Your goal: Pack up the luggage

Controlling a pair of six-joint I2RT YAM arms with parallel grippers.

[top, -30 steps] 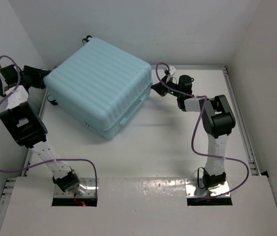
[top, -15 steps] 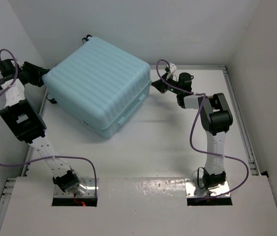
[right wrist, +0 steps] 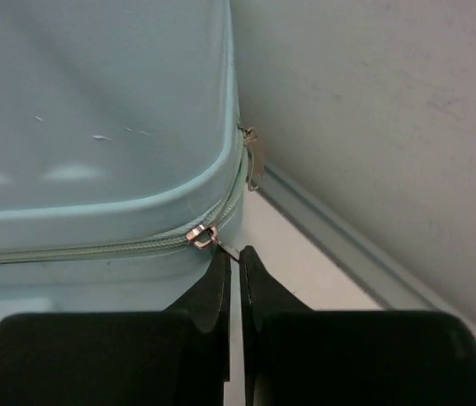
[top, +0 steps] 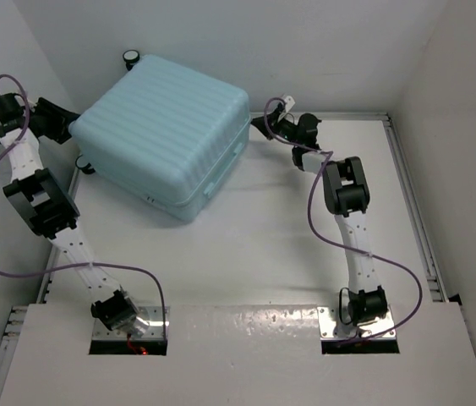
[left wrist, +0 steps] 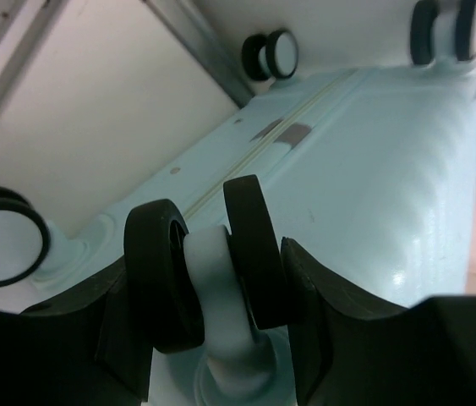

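Observation:
The luggage, a pale light-blue ribbed hard-shell suitcase, lies closed and flat at the table's far left. My left gripper is at its left corner, jaws closed round a black-and-white wheel. My right gripper is at the case's right corner, shut on the thin metal pull of a zipper slider on the zip line. A second zipper pull hangs further along the corner. The luggage fills most of the left wrist view and the right wrist view.
The white back wall runs close behind the case. A metal rail edges the table on the right. Other suitcase wheels show near the left rail. One wheel sticks out at the case's far corner.
The suitcase has turned and shifted toward the back wall. Both arms moved with it; the right gripper travelled back and left along the case's corner.

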